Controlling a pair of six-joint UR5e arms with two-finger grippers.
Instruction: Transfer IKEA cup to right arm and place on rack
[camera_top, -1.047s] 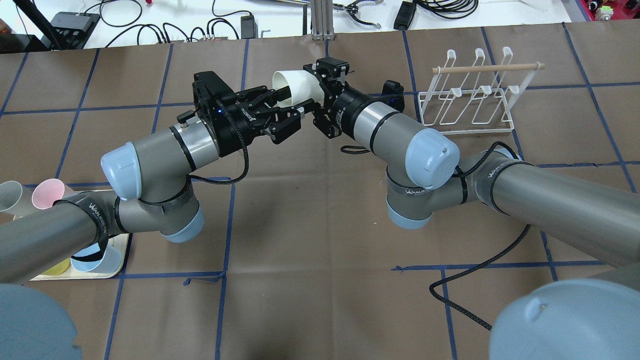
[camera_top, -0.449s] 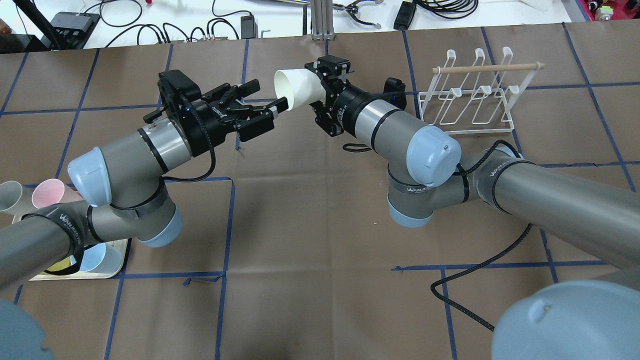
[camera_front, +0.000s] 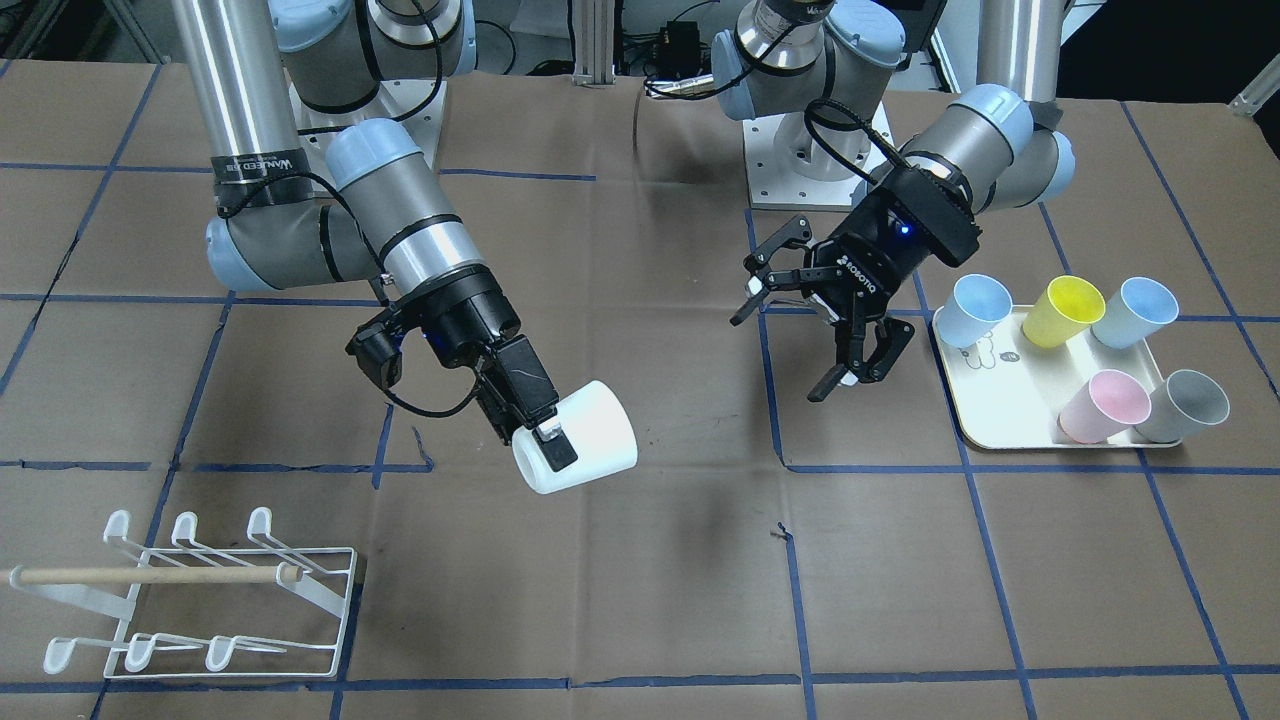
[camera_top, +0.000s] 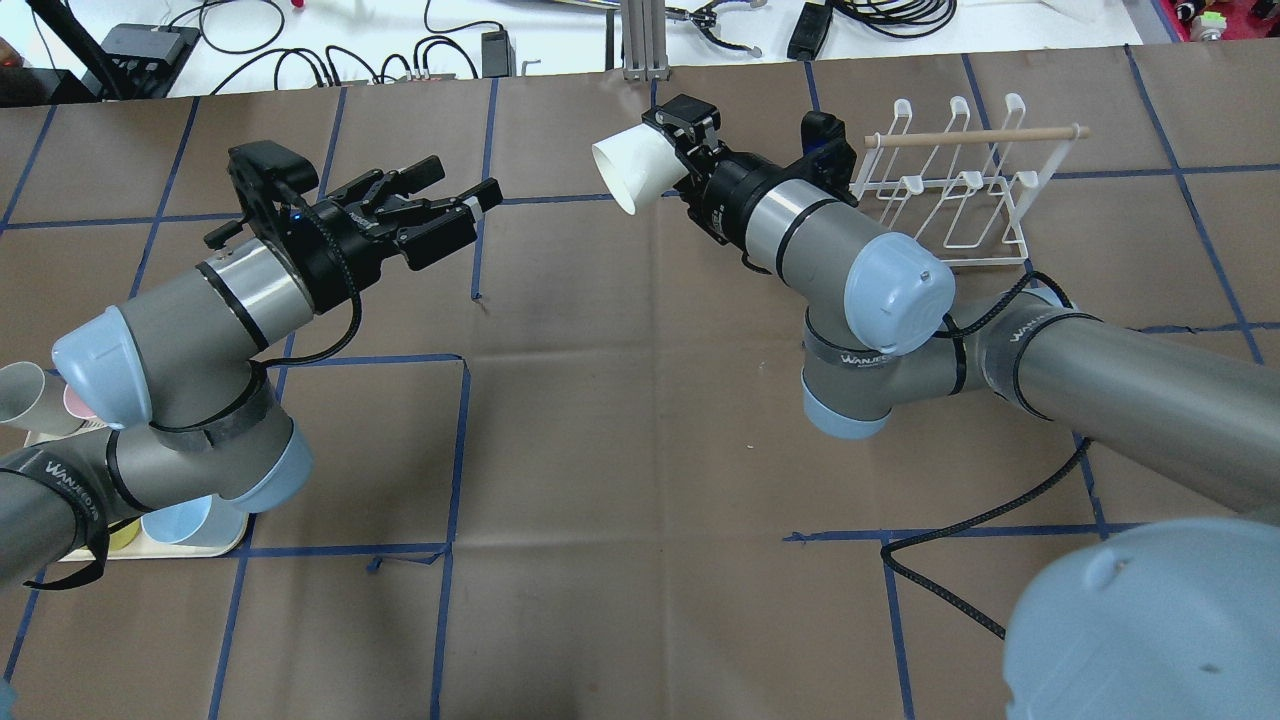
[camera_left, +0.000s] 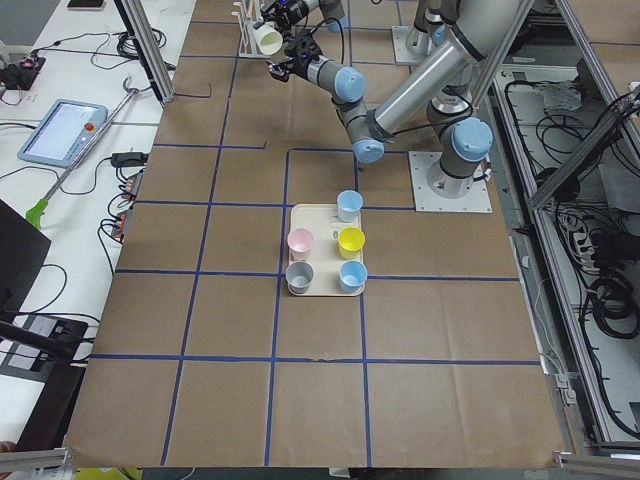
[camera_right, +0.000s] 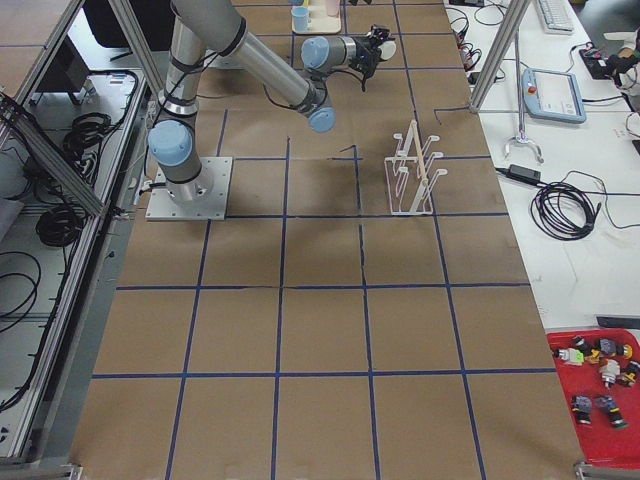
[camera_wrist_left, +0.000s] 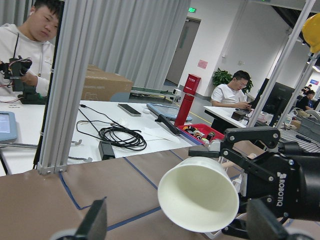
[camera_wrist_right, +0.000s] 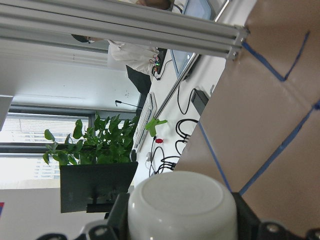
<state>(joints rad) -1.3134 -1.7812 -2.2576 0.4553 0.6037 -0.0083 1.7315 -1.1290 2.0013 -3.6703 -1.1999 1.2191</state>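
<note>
The brown-papered table (camera_top: 620, 420) carries the rack (camera_top: 940, 215) at its far right and a cream tray (camera_front: 1000, 420) of coloured cups at its near left. The right arm (camera_top: 1100, 370) reaches across the far middle, its wrist just beside the rack. The left arm (camera_top: 190, 310) is well to the left.

The white IKEA cup (camera_top: 632, 165) is in the air, on its side, mouth facing left, away from the rack. The right gripper (camera_front: 548, 445) is clamped on its base end. The left gripper (camera_top: 462, 192) is spread wide and empty, well apart from the cup.

The handover looks done, so the placing remains. To do it well, the right arm should:

- turn the wrist so the mouth faces down
- swing right without clipping the wooden dowel (camera_top: 975, 135)
- lower the cup squarely over one hooked prong (camera_top: 912, 185)
- release only once the cup is seated
</note>
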